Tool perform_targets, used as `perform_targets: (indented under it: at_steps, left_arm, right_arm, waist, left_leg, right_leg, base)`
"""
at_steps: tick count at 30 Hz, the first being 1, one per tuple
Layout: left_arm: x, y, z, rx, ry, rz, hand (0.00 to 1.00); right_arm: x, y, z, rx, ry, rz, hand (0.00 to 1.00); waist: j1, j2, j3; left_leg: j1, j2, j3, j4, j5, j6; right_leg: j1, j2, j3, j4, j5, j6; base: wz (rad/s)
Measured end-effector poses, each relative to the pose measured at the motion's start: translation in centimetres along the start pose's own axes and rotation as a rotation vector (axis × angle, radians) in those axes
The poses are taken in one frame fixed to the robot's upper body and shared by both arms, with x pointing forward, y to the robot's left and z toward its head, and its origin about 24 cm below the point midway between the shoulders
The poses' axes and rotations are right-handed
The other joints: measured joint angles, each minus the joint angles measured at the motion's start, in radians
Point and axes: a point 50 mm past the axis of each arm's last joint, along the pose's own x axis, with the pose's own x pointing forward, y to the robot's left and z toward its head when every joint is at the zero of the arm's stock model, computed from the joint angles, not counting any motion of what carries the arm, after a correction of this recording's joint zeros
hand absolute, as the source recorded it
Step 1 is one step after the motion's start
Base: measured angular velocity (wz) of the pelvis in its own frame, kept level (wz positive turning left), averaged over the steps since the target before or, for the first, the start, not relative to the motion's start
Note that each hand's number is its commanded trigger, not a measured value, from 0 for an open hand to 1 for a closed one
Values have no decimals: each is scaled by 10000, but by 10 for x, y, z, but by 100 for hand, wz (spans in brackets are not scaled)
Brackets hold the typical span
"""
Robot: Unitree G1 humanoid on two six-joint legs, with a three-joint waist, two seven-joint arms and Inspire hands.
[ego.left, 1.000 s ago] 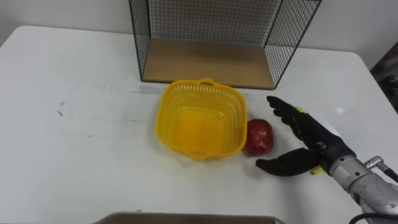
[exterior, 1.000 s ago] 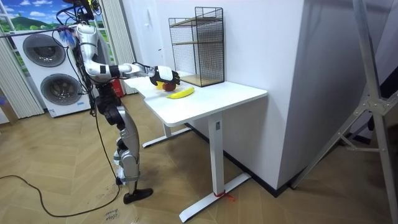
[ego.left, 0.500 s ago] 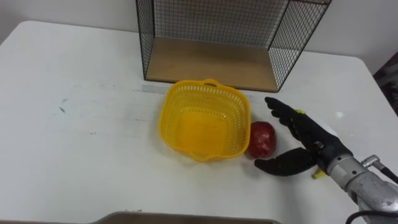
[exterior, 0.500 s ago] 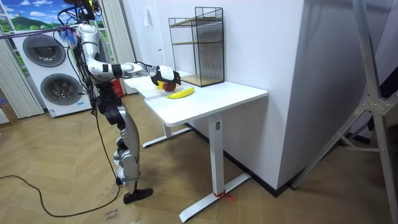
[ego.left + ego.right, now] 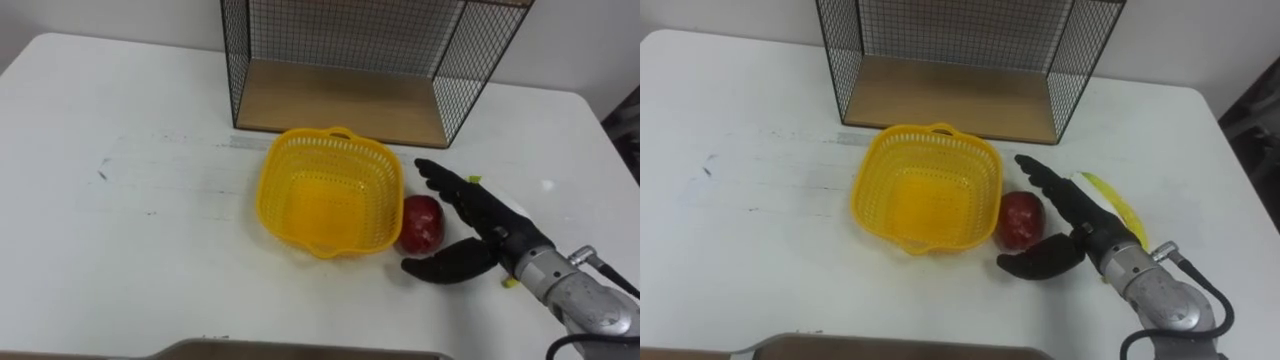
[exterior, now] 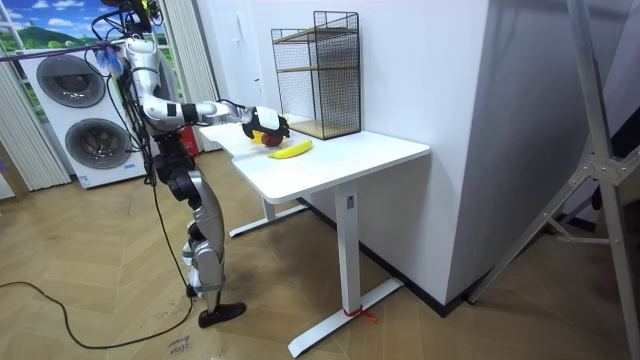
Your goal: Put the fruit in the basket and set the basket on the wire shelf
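Your right robot hand (image 5: 492, 230) has edged left, fingers spread open just right of the red fruit (image 5: 421, 222) beside the basket (image 5: 330, 195).

I have my right arm (image 5: 582, 300) stretched in from the lower right, the right hand (image 5: 492, 232) open, fingers (image 5: 455, 190) straight and pointing forward, thumb (image 5: 440, 268) spread wide.

Bright, even light falls from overhead across the white surface (image 5: 130, 240), which looks flat and pale from edge to edge. Soft, short shadows hug the near side of the yellow basket (image 5: 325, 195) and lie just beneath the robot hand (image 5: 498, 238). The room view is uniformly well lit.
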Motion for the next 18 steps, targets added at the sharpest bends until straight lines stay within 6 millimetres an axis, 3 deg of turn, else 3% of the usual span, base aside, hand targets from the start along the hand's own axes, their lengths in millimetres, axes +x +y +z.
perform_targets:
  at_steps: [18]
  left_arm:
    - [0,-4,-3,-49,240,-124,0]
  right_arm:
    - [2,2,-13,248,503,89,0]
  waist:
    - [192,106,-19]
  left_leg:
    - [3,3,-20,-19,0,0]
  right_leg:
    - [20,5,-11,-6,5,6]
  base:
    - [0]
